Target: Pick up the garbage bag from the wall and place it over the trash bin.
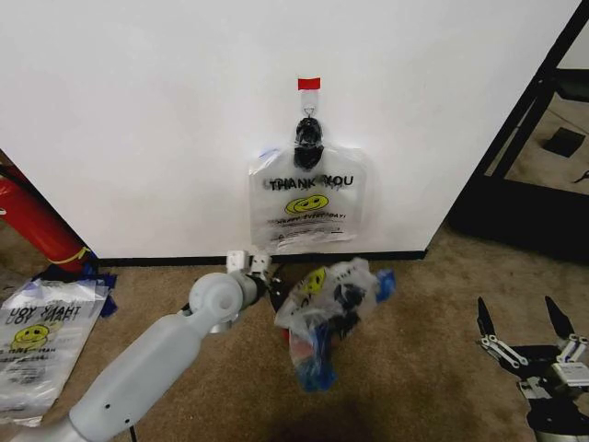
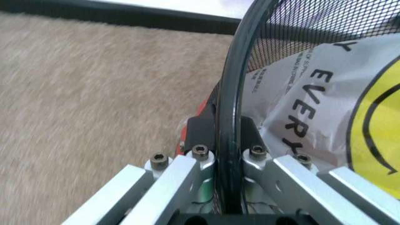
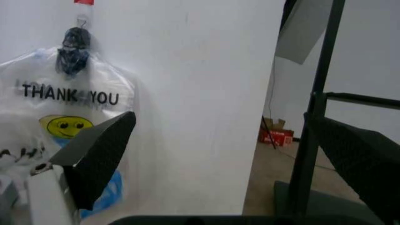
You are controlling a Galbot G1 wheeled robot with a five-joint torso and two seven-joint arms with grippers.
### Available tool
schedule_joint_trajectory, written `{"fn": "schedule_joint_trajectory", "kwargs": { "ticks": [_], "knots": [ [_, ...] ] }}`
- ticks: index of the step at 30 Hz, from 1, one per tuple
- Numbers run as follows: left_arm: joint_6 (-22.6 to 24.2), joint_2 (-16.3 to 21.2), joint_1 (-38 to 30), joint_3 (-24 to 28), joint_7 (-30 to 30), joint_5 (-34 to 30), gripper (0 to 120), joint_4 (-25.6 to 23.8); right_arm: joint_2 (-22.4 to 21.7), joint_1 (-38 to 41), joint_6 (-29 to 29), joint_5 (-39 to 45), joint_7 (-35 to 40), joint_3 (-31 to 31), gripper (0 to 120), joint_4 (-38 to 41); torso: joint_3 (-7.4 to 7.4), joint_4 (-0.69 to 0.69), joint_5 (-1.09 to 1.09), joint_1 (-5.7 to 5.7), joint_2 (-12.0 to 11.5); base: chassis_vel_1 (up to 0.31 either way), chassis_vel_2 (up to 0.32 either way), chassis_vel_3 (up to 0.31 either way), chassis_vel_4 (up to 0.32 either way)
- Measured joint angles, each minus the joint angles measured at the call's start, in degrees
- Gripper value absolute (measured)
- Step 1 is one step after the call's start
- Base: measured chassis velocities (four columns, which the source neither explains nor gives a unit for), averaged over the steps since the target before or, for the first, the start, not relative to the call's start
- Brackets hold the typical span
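left tool [image 2: 228,140] was clamped on trash bin [image 2: 233,84] rim, low by the wall [image 1: 138,110] | bag [image 1: 336,290] lay draped over the bin beside that tool | second bag [image 1: 308,198] hung clipped above | right tool [image 1: 525,322] idle, fingers apart, well off to the side

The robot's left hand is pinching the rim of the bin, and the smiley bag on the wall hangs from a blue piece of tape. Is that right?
Almost. The left hand is pinching the trash bin rim, but the tape above the hanging bag is red, not blue, as the head view shows.
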Motion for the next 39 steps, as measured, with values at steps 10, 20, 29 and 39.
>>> {"fn": "schedule_joint_trajectory", "kwargs": {
  "ticks": [10,20,29,39],
  "knots": [
    [-5.34,-3.11,12.75,-11.57,-7.48,2.37,0,-6.91,-0.52,1.25,-1.30,-0.58,-0.07,-0.96,100,-0.37,0.00,0.01,-0.01,0.00,0.00,0.000,0.000,0.000,0.000],
    [-9.87,-9.74,20.99,-12.34,-11.86,15.09,0,-10.39,-1.02,1.93,-2.13,-1.99,-0.13,-2.31,100,-0.69,0.00,-0.01,0.00,0.00,0.00,0.000,0.000,0.000,0.000],
    [-13.08,-14.69,24.47,-12.82,-14.37,19.29,0,-11.02,-0.98,1.62,-2.01,-3.02,-0.22,-2.92,100,-0.86,0.00,-0.01,0.00,0.00,0.00,0.000,0.000,0.000,0.000],
    [-14.33,-16.99,26.98,-13.63,-16.45,21.51,0,-11.16,-0.47,1.15,-1.19,-3.60,-0.62,-3.24,100,-0.89,0.00,0.00,0.00,0.00,0.00,0.000,0.000,0.000,0.000]
  ]
}}
